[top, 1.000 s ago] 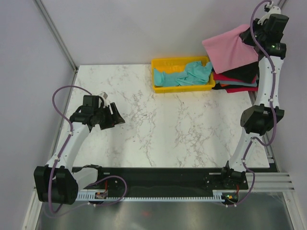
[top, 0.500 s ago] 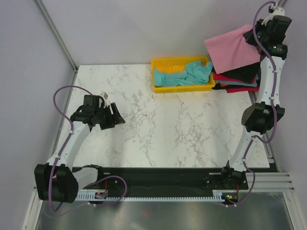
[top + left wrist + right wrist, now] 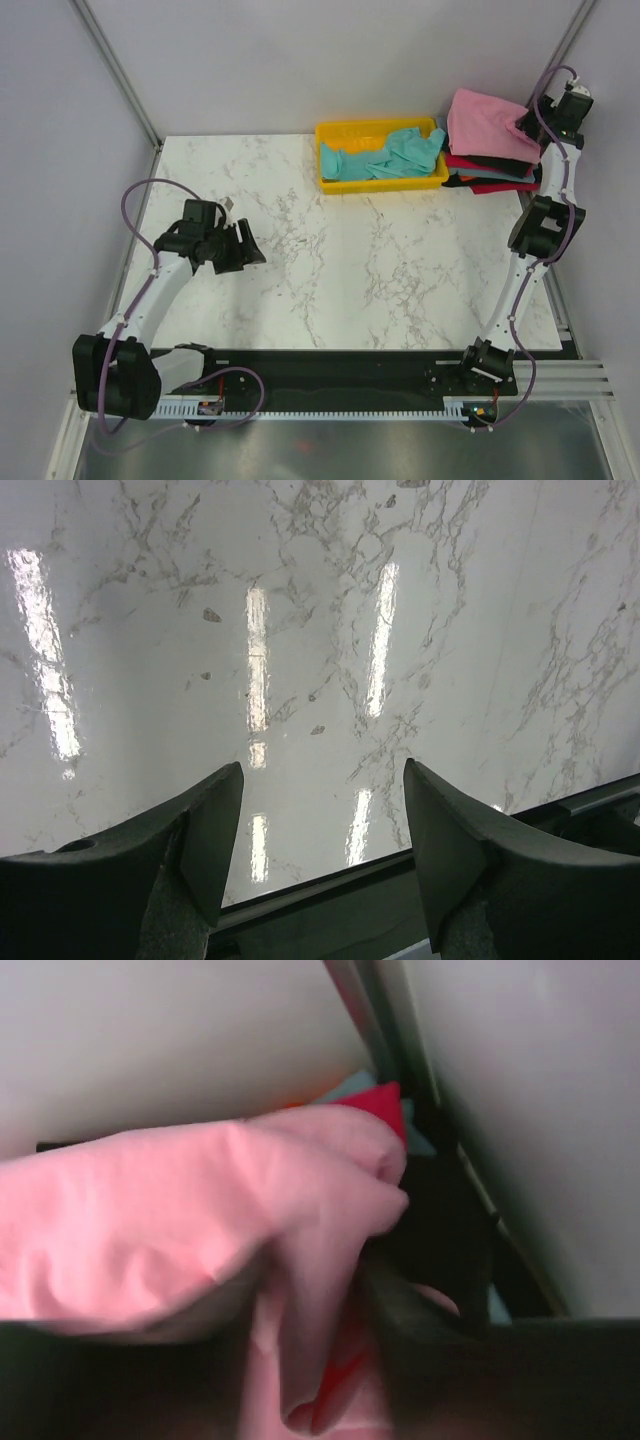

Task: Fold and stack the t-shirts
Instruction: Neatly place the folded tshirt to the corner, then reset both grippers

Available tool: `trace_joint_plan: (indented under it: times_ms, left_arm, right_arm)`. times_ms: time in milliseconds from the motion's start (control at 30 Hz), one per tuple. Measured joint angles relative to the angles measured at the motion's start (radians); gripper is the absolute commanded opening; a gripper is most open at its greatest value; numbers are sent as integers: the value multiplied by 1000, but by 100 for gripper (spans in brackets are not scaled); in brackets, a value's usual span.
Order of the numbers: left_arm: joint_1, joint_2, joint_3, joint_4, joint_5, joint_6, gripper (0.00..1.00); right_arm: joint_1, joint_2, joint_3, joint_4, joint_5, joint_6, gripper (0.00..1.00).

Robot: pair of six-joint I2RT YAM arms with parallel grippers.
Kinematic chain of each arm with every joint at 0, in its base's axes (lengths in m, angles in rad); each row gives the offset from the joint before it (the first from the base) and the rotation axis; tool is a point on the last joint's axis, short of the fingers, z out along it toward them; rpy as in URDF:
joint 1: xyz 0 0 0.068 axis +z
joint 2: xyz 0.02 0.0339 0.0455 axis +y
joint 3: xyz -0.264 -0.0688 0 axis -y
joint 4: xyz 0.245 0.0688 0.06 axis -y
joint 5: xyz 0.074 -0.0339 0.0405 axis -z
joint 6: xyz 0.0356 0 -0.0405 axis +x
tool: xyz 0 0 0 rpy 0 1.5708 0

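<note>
Evidently, the right pincer (image 3: pixel 315 1360) is letting go of a bunched fold of the pink t-shirt (image 3: pixel 485 122), which is draped over the black t-shirt (image 3: pixel 500 163) and the red t-shirt (image 3: pixel 500 187) at the counter's (image 3: pixel 300 290) 1 o'clock corner. The left pincer (image 3: pixel 322 780) is held wide open and empty near 9 o'clock. The pink cloth is best lifted clear alone, then drawn toward 6 o'clock onto bare marble.

White marble-pattern table (image 3: pixel 400 270), glossy with light streaks. Yellow plastic tray (image 3: pixel 380 184) at far edge, right of centre. Black rail (image 3: pixel 330 365) along near edge. Probably a metal post (image 3: pixel 115 70) far left.
</note>
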Motion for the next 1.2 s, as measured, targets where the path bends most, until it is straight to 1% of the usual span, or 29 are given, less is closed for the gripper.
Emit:
trace_joint_plan:
  times_ms: [33,100,300,433,567,633,733,800,833,867,933,1000,1033,1133,1200]
  left_arm:
    - [-10,0,-3,-1,-3,0,72]
    - [-21,2,-4,-1,-11,0,72]
    - [-25,8,-4,0,-18,0,72]
    - [-29,8,-4,0,-18,0,72]
    - [-30,3,-4,0,-18,0,72]
    - [-30,-4,-4,0,-18,0,72]
    - [-30,-22,-4,0,-17,0,72]
    - [-30,-37,-4,0,-17,0,72]
    - [-30,-47,-4,-1,-17,0,72]
    - [-30,-56,-4,0,-17,0,72]
    - [-30,-76,-4,0,-17,0,72]
    - [-30,-97,-4,0,-18,0,73]
    - [-30,-107,-4,0,-18,0,73]
    - [-30,-135,-4,0,-18,0,73]
    - [-30,-154,-4,0,-17,0,73]
  right_arm:
    - [-2,2,0,17,15,1,87]
    - [-2,2,5,64,45,2,98]
    - [21,-11,15,232,134,2,98]
    - [24,-65,-1,315,225,3,98]
    - [21,-224,-156,420,278,31,98]
    - [13,-340,-270,475,267,70,97]
    - [14,-461,-354,503,233,113,98]
    - [33,-555,-446,513,214,128,98]
    - [55,-625,-534,516,206,137,98]
    - [76,-644,-556,512,204,139,98]
    - [165,-765,-749,531,201,150,98]
    - [300,-882,-946,521,195,150,98]
    - [367,-920,-1019,523,188,148,98]
    - [630,-1030,-1259,507,169,142,98]
    - [760,-1107,-1425,489,155,145,98]
